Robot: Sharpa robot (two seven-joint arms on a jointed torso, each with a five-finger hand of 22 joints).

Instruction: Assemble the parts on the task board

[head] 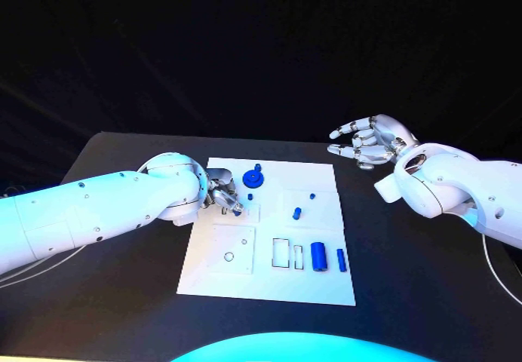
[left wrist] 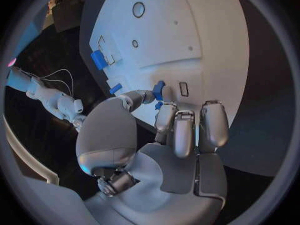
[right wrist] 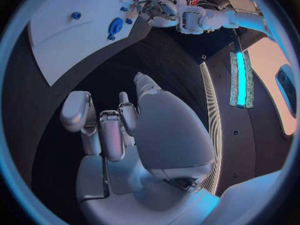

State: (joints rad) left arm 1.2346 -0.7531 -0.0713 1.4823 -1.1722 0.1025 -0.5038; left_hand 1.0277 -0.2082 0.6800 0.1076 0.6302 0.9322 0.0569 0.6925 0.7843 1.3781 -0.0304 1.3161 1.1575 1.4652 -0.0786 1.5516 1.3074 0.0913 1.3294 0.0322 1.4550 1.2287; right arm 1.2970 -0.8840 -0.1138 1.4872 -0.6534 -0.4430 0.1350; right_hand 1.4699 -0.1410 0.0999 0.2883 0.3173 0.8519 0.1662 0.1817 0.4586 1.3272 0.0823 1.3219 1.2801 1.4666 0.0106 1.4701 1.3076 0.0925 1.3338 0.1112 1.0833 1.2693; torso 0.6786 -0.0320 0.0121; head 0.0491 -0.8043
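The white task board [head: 327, 290] lies mid-table. My left hand [head: 222, 192] is low over its left part, thumb and a finger pinching a small blue part [left wrist: 159, 90] just above the board, next to a rectangular slot [left wrist: 183, 89]. A blue gear-shaped part [head: 253, 179] stands just beyond that hand. Two small blue parts [head: 296, 213] stand near the board's middle. A blue cylinder [head: 319, 256] and a thin blue bar [head: 340, 259] lie near the right front. My right hand [head: 370, 143] hovers past the board's far right corner, fingers apart, holding nothing.
Outlined recesses [head: 288, 253] and a round hole [head: 229, 256] mark the board's front half. Black table [head: 413, 271] surrounds the board. In the right wrist view the board [right wrist: 56, 40], the gear [right wrist: 115, 26] and my left hand [right wrist: 159, 12] lie beyond my right hand [right wrist: 125, 125].
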